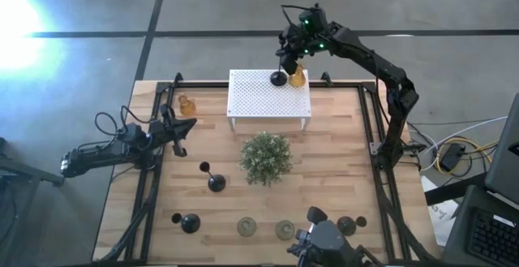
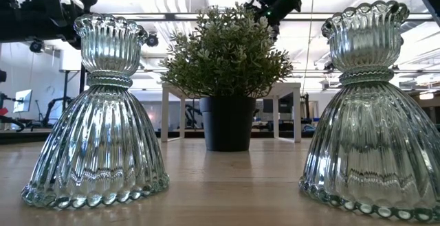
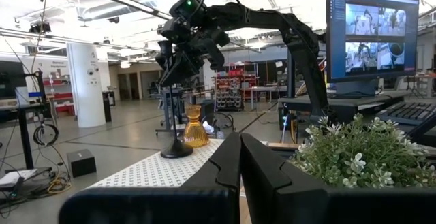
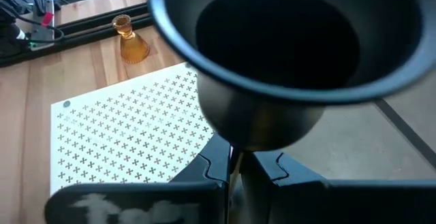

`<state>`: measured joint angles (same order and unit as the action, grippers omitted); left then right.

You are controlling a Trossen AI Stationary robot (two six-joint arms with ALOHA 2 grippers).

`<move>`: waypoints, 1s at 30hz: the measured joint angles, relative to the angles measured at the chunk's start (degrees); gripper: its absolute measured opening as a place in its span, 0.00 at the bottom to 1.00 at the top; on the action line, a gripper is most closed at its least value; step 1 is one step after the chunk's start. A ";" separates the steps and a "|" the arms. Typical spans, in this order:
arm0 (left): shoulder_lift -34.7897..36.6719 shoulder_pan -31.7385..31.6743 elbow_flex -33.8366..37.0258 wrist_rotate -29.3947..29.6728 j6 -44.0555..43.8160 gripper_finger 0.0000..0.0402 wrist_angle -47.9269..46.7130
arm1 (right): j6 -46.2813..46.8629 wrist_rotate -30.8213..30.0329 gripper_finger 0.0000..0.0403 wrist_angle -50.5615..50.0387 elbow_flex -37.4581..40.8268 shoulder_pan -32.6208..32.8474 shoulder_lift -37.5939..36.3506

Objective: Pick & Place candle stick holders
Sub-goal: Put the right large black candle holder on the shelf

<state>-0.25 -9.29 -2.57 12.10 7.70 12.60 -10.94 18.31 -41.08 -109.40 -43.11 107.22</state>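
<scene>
A tall black candle stick holder (image 1: 278,78) stands beside an amber glass holder (image 1: 298,76) at the far edge of the white perforated stand (image 1: 270,96). My right gripper (image 1: 290,54) is above them, shut on the black holder. My left gripper (image 1: 183,127) is shut and empty at the table's left, near a second amber holder (image 1: 187,105) standing on the table. Other black holders (image 1: 215,179) (image 1: 188,222) (image 1: 349,225) and two pale greenish glass holders (image 1: 246,227) (image 1: 284,230) stand near the front edge. My right gripper pinches the black holder's thin stem (image 4: 235,161) between its two fingers, just under the cup (image 4: 286,40). The fingers come from above and lie across the stem. The holder is upright, and its round base (image 3: 176,150) looks set on the stand's top.
A bushy green plant (image 1: 265,157) in a dark pot stands mid-table in front of the stand. The two greenish glass holders (image 2: 96,116) (image 2: 375,116) fill the low view's foreground. Black rails run along the table's left and right sides.
</scene>
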 joint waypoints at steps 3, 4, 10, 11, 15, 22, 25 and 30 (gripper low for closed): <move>0.00 0.02 0.01 0.00 0.00 0.03 -0.01 | 0.02 0.00 0.03 -0.08 0.00 -0.02 0.00; 0.00 0.01 0.01 0.00 0.00 0.03 -0.02 | 0.02 0.00 0.03 -0.08 0.00 -0.04 0.00; 0.00 0.02 0.00 0.00 0.00 0.03 -0.02 | 0.02 -0.17 0.03 -0.20 0.00 -0.02 -0.02; 0.00 0.02 0.00 0.00 0.00 0.03 -0.02 | 0.02 -0.20 0.03 -0.21 0.00 -0.02 -0.02; 0.00 0.01 0.00 0.00 0.00 0.03 -0.04 | -0.02 -0.49 0.03 -0.26 0.00 -0.04 -0.02; 0.00 0.02 0.00 0.00 0.00 0.03 -0.04 | -0.02 -1.55 0.03 -0.48 0.00 -0.17 -0.14; 0.00 -0.01 0.00 0.00 0.00 0.03 -0.04 | -0.02 -1.88 0.03 -0.70 0.02 -0.25 -0.56; 0.00 -0.01 0.00 0.00 0.00 0.03 -0.04 | 0.59 -2.74 0.03 -1.26 0.13 -0.55 -1.42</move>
<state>-0.25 -9.30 -2.57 12.10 7.70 12.56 -10.35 15.56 -42.34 -109.27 -43.66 105.80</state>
